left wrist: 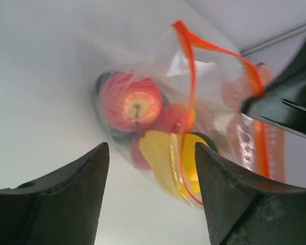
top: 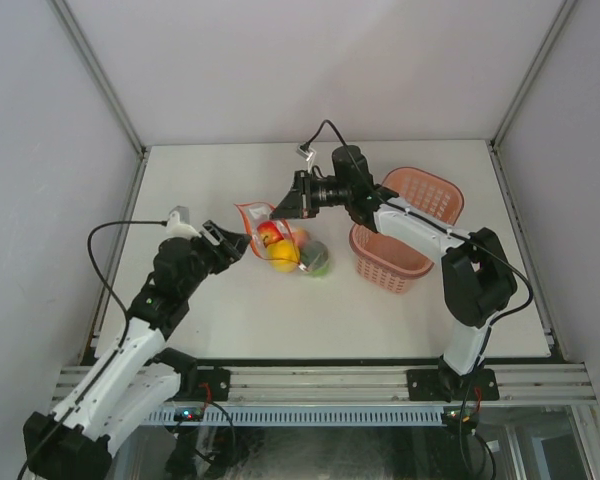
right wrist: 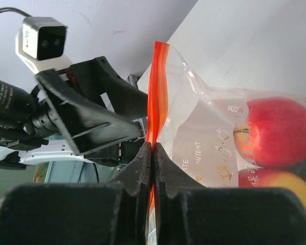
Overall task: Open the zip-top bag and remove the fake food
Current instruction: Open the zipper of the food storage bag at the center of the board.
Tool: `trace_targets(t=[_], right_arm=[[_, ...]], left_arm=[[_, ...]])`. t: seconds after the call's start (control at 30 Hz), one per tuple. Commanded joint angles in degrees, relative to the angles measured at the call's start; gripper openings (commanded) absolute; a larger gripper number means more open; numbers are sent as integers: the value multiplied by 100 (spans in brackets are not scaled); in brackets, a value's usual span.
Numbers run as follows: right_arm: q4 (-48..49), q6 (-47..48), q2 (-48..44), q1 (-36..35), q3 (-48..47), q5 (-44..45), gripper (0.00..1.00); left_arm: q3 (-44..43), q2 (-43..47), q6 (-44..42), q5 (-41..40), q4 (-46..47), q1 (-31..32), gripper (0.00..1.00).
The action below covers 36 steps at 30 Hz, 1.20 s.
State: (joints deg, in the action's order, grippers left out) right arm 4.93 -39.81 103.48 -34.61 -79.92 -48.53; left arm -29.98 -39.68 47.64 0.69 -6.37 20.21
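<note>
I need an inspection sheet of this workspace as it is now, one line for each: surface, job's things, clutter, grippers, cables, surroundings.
Surface: flat white table, no stains seen.
Job's things: clear plastic zip-top bag with an orange-red strip, which seems partly parted; fake food inside, with a red plastic apple and a yellow piece.
Clutter: pink plastic basket, right of the bag.
Grippers: right gripper shut on the bag's strip; left gripper open, facing the bag.
Cables: looping black cable on the left arm; black cable with a white plug above the right wrist.
Surroundings: pale walls; metal rail at the near edge.
</note>
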Motion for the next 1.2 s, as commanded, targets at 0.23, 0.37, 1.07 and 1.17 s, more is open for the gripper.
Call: trace_targets(t=[0.23,0.37,1.07,1.17], right_arm=[[326,-7,14,-62,-42,-95,0],[238,87,47,-93,-139,-116,0],[-1694,169,836,-520,-1682,1823,0],[-1654,384,996,-520,-1240,1965,0]], left_arm=[[-696,-1091,361,-482,479,463,65],[-680,-1266,347,-316,766,478,44],[-2317,-829,-2151,-134,-1519,-811,0],[-2141,-1571,-2225,682,-1248,-804,0]])
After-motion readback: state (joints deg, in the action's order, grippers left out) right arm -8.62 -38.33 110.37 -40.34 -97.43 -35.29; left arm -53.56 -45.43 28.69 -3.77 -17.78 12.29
